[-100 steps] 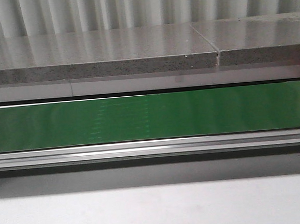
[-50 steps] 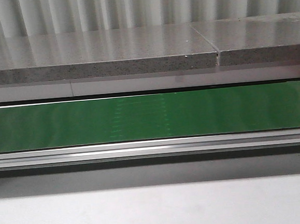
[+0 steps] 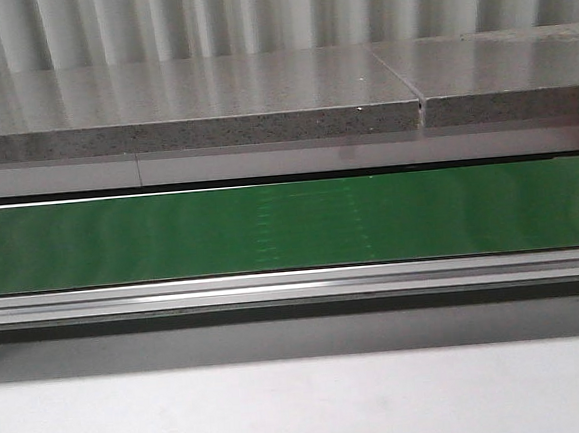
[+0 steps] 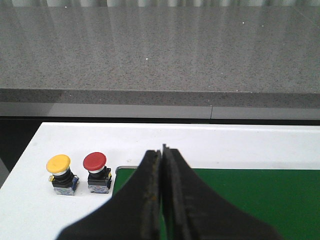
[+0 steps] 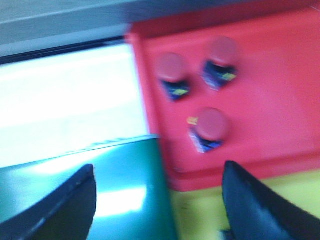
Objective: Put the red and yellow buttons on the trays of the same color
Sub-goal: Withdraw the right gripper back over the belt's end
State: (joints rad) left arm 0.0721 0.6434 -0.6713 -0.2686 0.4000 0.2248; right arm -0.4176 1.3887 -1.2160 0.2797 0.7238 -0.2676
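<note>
— Beside the green belt (image 4: 250,197), on the white table (image 4: 225,145) just off the belt's end, we see two buttons standing upright: a yellow button (image 4: 59,170) farther from the belt and a red button (image 4: 96,169) closer to it, just beside each other, apart.

— And our left gripper (image 4: 162,155)?

— We find it clenched, its black fingers pressed together with nothing between them, over the belt's end near the red button.

— What about the right gripper (image 5: 155,175)?

— Its fingers (image 5: 250,200) are spread wide and hold nothing. That view is blurred, but beside the belt we make out a red tray (image 5: 280,90) with three red buttons (image 5: 212,125) in it, and a yellow tray (image 5: 200,215) just beside the red one.

— From the front?

— We see only the belt, an aluminium rail (image 3: 295,286) along its near edge and a grey stone counter (image 3: 190,104) behind it.
</note>
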